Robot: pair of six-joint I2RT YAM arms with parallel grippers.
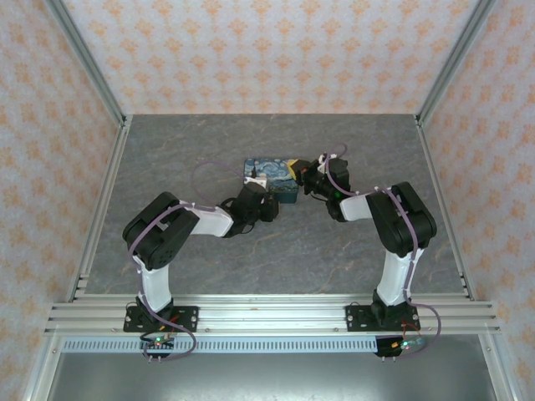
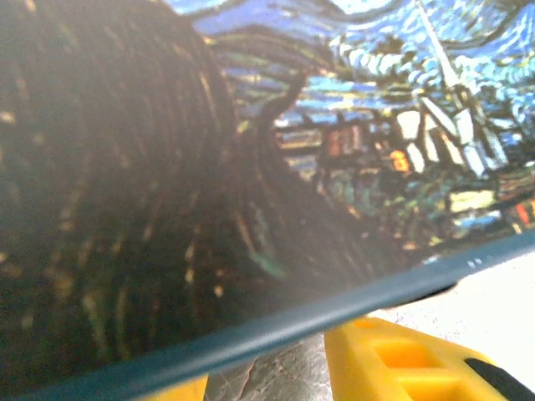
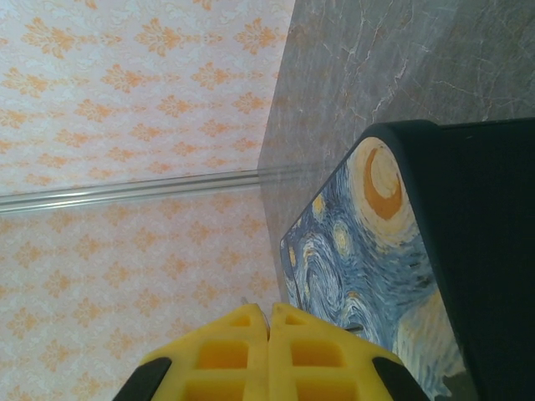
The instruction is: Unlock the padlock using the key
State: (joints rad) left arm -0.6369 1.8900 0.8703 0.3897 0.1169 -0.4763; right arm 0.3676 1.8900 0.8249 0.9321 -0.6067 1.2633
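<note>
Table [image 1: 167, 167] of grey marbled stone bears a box [image 1: 266, 173] printed with a starry-night painting at its middle. Left gripper [image 2: 284, 378] meets the box's dark near edge, yellow fingers [image 2: 401, 363] apart, any grip unclear. Right gripper [image 3: 267, 355], fingers pressed together, sits beside the painted face. Where the padlock lies cannot be told.

Right arm [image 1: 401, 221] elbow-bent, jaws together
</note>
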